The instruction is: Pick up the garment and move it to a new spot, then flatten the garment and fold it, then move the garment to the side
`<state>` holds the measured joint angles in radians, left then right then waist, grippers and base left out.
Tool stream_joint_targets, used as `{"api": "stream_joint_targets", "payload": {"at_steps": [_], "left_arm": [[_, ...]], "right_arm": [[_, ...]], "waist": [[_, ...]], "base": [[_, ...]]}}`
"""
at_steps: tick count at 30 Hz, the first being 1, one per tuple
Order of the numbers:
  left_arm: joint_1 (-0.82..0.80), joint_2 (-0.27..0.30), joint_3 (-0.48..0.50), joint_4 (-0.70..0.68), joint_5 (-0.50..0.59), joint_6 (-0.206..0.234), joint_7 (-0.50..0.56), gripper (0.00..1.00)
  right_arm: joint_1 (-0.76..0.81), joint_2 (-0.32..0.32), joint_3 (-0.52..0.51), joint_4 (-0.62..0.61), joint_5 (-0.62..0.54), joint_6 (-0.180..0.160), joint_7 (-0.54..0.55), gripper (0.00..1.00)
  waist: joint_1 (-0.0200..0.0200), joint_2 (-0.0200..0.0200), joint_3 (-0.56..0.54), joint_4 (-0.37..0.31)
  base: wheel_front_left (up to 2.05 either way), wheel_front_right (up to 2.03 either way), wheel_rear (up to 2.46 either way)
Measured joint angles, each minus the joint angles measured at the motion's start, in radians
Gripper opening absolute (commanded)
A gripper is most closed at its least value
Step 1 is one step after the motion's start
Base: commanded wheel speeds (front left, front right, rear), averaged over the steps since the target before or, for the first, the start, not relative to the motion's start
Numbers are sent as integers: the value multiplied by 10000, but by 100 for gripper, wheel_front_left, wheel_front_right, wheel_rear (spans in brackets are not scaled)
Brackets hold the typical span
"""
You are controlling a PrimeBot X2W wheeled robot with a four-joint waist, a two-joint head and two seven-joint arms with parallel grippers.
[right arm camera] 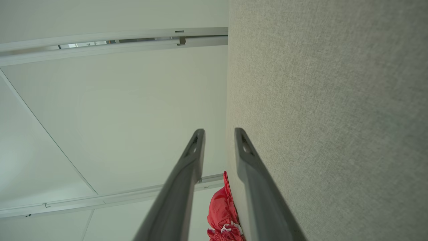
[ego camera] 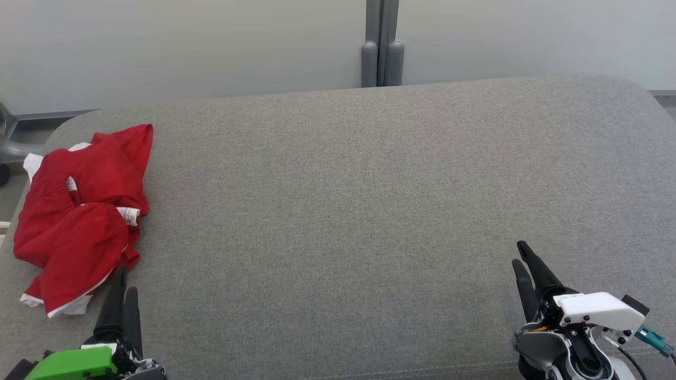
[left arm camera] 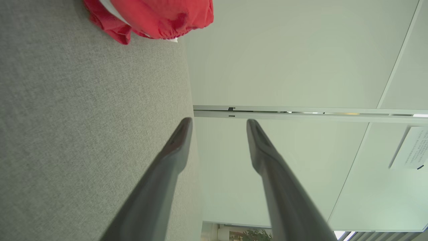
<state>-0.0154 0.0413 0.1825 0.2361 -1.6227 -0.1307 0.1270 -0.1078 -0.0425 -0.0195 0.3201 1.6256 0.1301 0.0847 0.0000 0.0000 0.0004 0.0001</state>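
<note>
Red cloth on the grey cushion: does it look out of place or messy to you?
Yes. The red fabric garment with white trim lies crumpled in a heap at the left end of the grey fabric cushion, neither flat nor folded. Nothing else stands out.

The left gripper [ego camera: 127,279] has 2 long, dark, tapered fingers on a bright green housing [ego camera: 71,364]. The right gripper [ego camera: 518,253] wears a white housing [ego camera: 599,310] (dotted with small dark screws), a teal connector [ego camera: 654,338] and a thin black cable [ego camera: 631,364].
</note>
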Motion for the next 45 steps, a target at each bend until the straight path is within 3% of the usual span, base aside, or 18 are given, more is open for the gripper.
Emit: {"api": "stream_joint_targets", "payload": {"at_steps": [6, 14, 31, 45], "left_arm": [[39, -2, -374, -100, 230, 81, -368, 100], [48, 0, -746, -393, 1394, 297, -767, 100], [109, 56, -1425, -930, 5058, 792, -1475, 100], [393, 424, -1935, -1093, 8032, 1243, -2004, 100]], "right_arm": [[98, 2, 148, -148, -282, 0, -337, 100], [241, 2, 222, -510, -1273, 0, -679, 100], [580, -8, 435, -1553, -5210, 0, -1308, 100], [827, -15, 846, -1925, -8378, 2, -1772, 100]], "waist": [[0, 0, -51, -2], [0, 0, -122, -1], [0, 0, -300, 40], [0, 0, -443, 69]], "base": [[0, 0, 0], [0, 0, 0], [0, 0, 0], [0, 0, 0]]}}
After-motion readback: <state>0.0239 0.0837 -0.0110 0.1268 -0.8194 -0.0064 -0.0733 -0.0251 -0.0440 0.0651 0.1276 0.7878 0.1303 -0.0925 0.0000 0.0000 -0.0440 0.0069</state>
